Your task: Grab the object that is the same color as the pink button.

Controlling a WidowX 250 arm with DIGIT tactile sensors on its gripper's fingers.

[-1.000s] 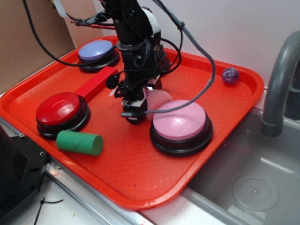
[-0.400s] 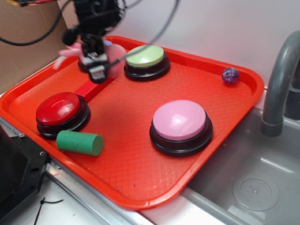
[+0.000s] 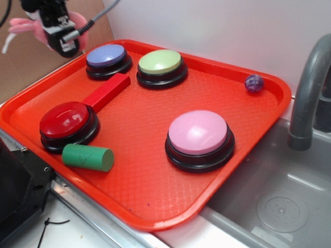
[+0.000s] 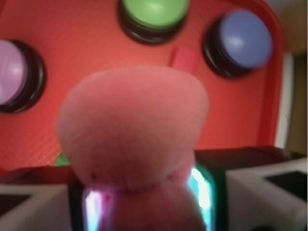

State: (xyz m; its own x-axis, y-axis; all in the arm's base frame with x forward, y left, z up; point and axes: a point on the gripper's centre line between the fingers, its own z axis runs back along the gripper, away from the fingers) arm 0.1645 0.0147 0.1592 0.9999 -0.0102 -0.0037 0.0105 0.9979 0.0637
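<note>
tray (image 3: 155, 206) centre open, buttons around, faucet (image 3: 307, 93) right

The gripper (image 3: 61, 32) sits at the upper left of the exterior frame, raised above the surface, its jaws closed on the pink plush toy (image 4: 132, 127). In the wrist view the toy bulges out between the jaws.

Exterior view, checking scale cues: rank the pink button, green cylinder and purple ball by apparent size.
1. pink button, largest.
2. green cylinder, clearly smaller.
3. purple ball, smallest, though it sits farther from the camera, which shrinks it somewhat.
</note>
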